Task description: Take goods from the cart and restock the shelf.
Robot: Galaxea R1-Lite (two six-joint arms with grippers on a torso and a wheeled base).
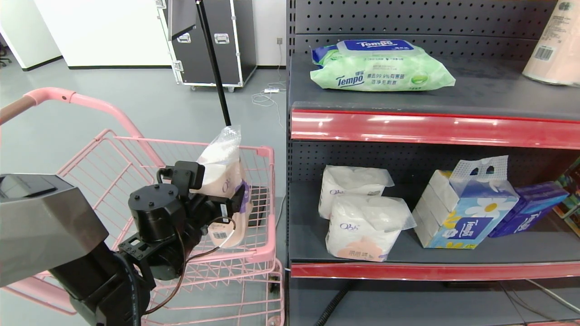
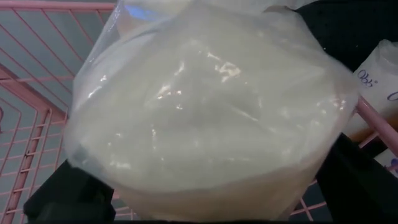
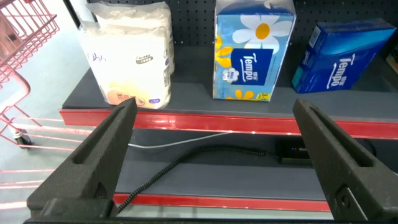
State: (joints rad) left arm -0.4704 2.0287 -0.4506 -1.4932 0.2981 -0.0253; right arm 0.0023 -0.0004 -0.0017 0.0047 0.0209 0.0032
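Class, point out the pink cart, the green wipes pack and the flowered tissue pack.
pink cart (image 1: 54,94), head view, handle bar.
green wipes pack (image 1: 380,69), head view, front face.
flowered tissue pack (image 1: 471,217), head view, front face.

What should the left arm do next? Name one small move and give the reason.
Probably close the gripper. The left gripper is open around the roll pack, whose lower part sits below the rim of the cart. The shelf stands beyond that rim, so the pack likely has to be gripped before it can be lifted clear.
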